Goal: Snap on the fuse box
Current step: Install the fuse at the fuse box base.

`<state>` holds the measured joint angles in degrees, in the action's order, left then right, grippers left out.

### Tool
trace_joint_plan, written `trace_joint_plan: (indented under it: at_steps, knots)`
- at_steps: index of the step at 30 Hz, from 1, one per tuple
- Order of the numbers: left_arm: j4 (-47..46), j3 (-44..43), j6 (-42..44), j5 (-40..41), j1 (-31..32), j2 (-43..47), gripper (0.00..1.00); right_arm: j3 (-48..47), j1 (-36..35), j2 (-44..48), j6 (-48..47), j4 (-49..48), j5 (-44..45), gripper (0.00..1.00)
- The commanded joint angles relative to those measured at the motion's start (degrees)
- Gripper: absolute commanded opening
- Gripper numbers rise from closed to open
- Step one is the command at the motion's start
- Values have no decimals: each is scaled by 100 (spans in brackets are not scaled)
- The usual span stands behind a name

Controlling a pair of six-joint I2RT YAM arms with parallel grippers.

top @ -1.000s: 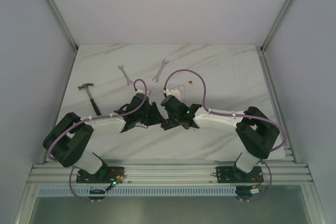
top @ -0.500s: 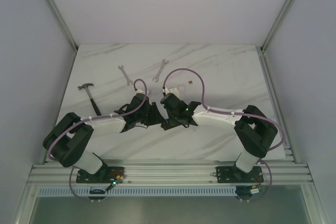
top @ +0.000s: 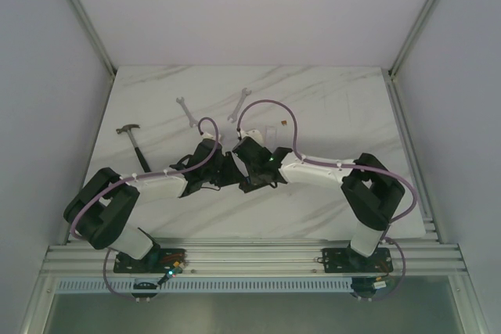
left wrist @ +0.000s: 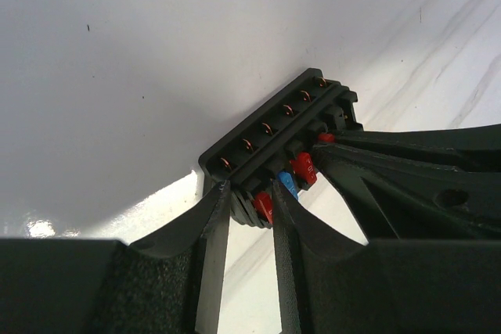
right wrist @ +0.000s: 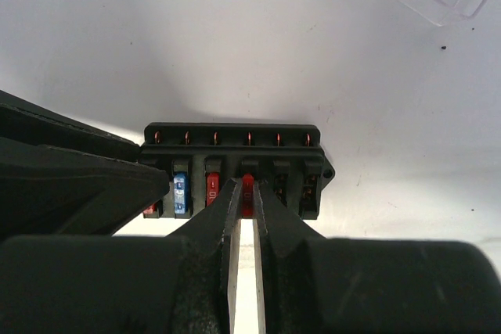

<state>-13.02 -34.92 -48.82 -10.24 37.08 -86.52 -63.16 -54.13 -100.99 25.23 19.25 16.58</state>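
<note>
As left jaws grip the fuse box (left wrist: 274, 134), bare table (left wrist: 117, 76) lies beyond.

Right claw (right wrist: 247, 193) farther left, nearer left claw (left wrist: 250, 195).

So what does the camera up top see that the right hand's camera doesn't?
Only the top camera shows the hammer, one wrench, a second wrench and both whole arms. Only the right wrist camera shows the fuse box with its red and blue fuses, and the right gripper pinching a red fuse at the box. From above, the grippers hide the box. Both show the white marble table and the left gripper meeting the right one.
</note>
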Motion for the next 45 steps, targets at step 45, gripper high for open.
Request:
trace_joint_plan:
  at_steps: [45]
  knots:
    - [516, 200, 311, -72, -17, 153, 37, -1587, 139, -535, 293, 2049, -658, 20]
